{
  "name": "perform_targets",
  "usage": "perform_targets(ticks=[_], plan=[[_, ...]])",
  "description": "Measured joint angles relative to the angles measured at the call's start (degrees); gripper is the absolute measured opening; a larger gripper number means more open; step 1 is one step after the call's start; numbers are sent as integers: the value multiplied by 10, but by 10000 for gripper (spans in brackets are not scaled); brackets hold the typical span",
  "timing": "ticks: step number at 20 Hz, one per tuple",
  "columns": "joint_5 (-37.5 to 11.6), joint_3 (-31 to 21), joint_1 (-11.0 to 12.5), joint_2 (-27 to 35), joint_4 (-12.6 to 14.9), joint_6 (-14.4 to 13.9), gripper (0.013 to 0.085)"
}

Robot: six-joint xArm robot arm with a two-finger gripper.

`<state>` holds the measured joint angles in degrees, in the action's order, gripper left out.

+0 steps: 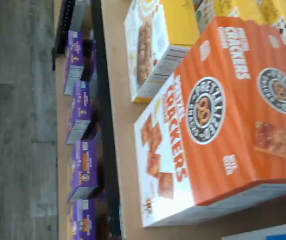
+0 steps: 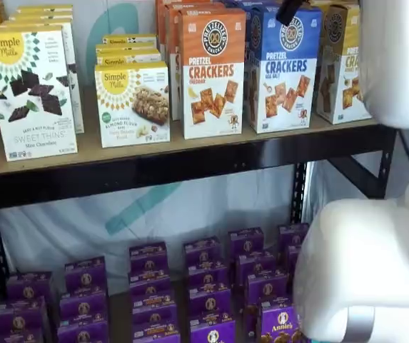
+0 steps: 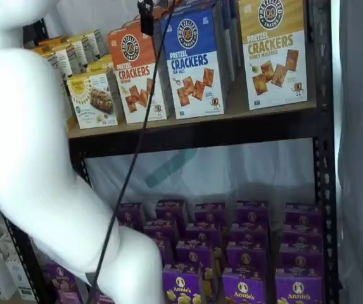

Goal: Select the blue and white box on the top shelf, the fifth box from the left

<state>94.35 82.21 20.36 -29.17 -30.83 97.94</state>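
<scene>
The blue and white box (image 2: pixel 284 68) stands upright on the top shelf (image 2: pixel 154 166), between an orange cheddar box (image 2: pixel 213 71) and a yellow-topped cracker box (image 2: pixel 343 64). It shows in both shelf views (image 3: pixel 194 63). My gripper (image 2: pixel 290 10) shows only as a black finger tip at the view's top edge, in front of the blue box's top. In a shelf view the gripper (image 3: pixel 146 17) hangs with a cable above the gap between the orange and blue boxes. A gap shows. The wrist view is filled by the orange box (image 1: pixel 222 115); a blue sliver (image 1: pixel 270 231) shows beside it.
Simple Mills boxes (image 2: pixel 133 103) stand on the shelf's left part. Several purple boxes (image 2: pixel 211 286) fill the lower shelf. My white arm (image 2: pixel 375 271) covers the right of one shelf view and the left of the other (image 3: pixel 35 164). A black upright (image 3: pixel 324 158) stands at the right.
</scene>
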Motion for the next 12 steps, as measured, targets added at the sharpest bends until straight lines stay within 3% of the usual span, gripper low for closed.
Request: perform_targets(ticks=[12], plan=[[-28, 52, -34, 63, 22, -16, 850]])
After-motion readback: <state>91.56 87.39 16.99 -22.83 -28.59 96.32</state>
